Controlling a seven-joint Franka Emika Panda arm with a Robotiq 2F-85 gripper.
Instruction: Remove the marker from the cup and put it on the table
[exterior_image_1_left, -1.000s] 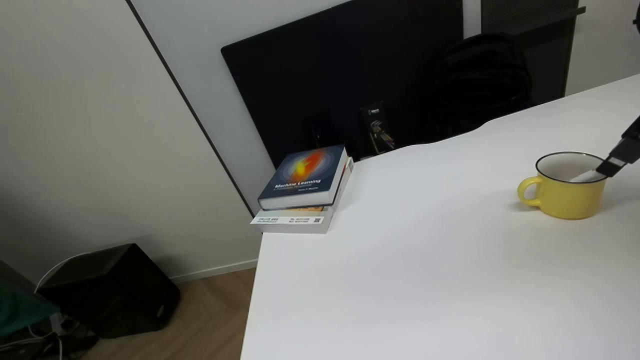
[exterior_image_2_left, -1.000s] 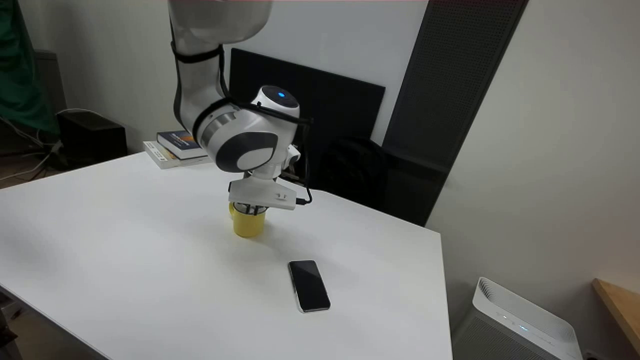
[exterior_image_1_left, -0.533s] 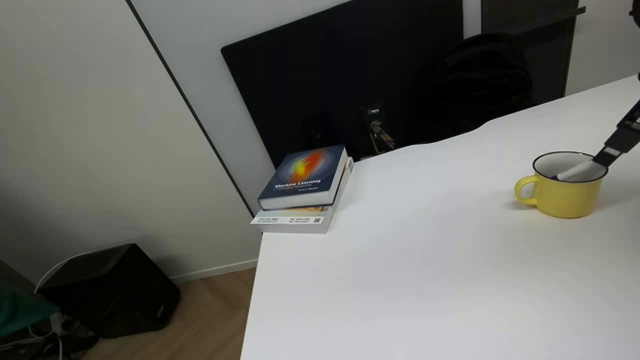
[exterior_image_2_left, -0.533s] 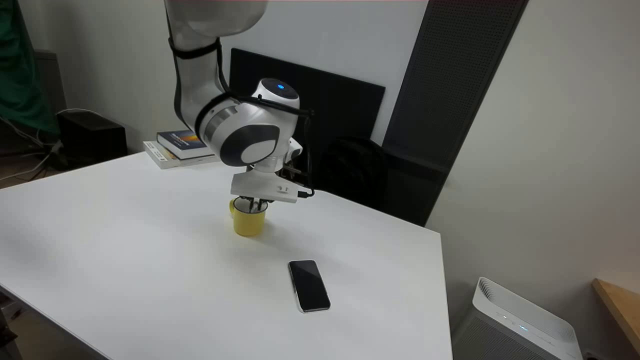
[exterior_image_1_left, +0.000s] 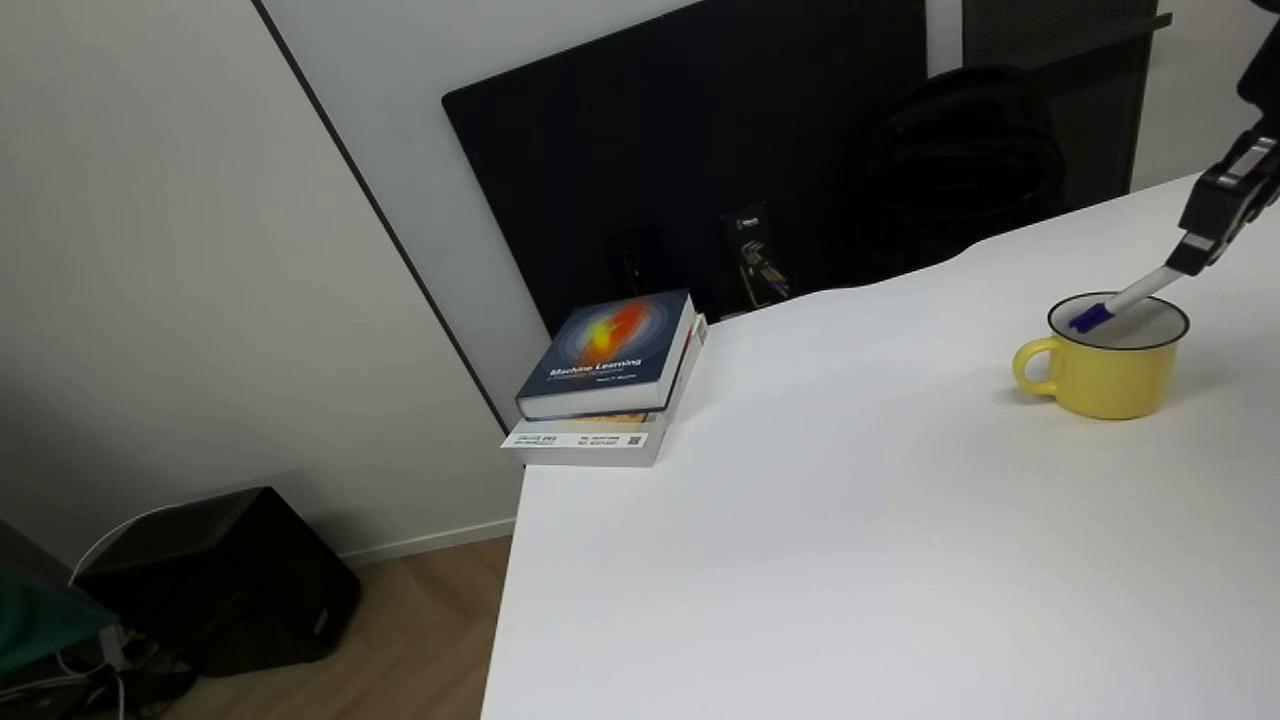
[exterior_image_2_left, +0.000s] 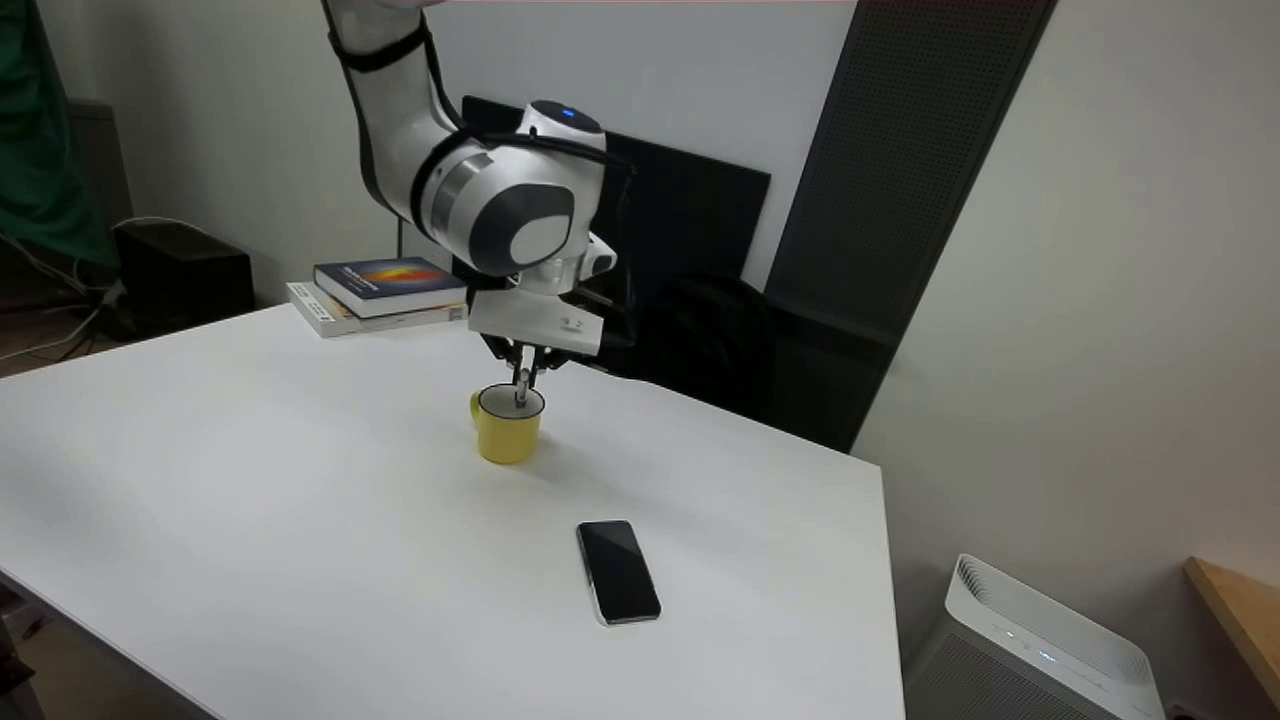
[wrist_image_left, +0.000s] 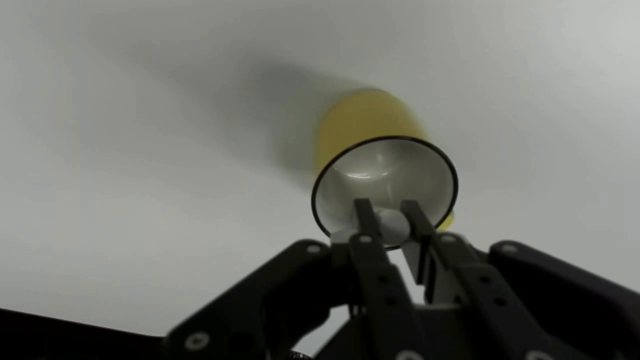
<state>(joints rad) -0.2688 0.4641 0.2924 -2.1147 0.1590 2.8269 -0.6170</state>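
The yellow cup (exterior_image_1_left: 1112, 382) stands upright on the white table (exterior_image_1_left: 800, 560); it also shows in the other views (exterior_image_2_left: 508, 440) (wrist_image_left: 367, 117). My gripper (exterior_image_1_left: 1190, 258) is above the cup's rim and shut on the upper, whitish end of the marker (exterior_image_1_left: 1143, 288). The marker hangs tilted, its blue end low, at the cup's mouth; whether that end is still below the rim is hard to tell. In the wrist view, my fingers (wrist_image_left: 386, 204) sit either side of the marker's round whitish end (wrist_image_left: 394, 227), over the cup's mouth. The blue end is hidden there.
A black phone (exterior_image_2_left: 618, 572) lies on the table to the front right of the cup in an exterior view. Two stacked books (exterior_image_1_left: 605, 360) lie at the table's edge; they show in both exterior views. A black panel (exterior_image_1_left: 690, 150) stands behind the table.
My gripper has risen with the marker, whose blue end now shows near the rim. The cup has slid slightly, toward the handle side in an exterior view.
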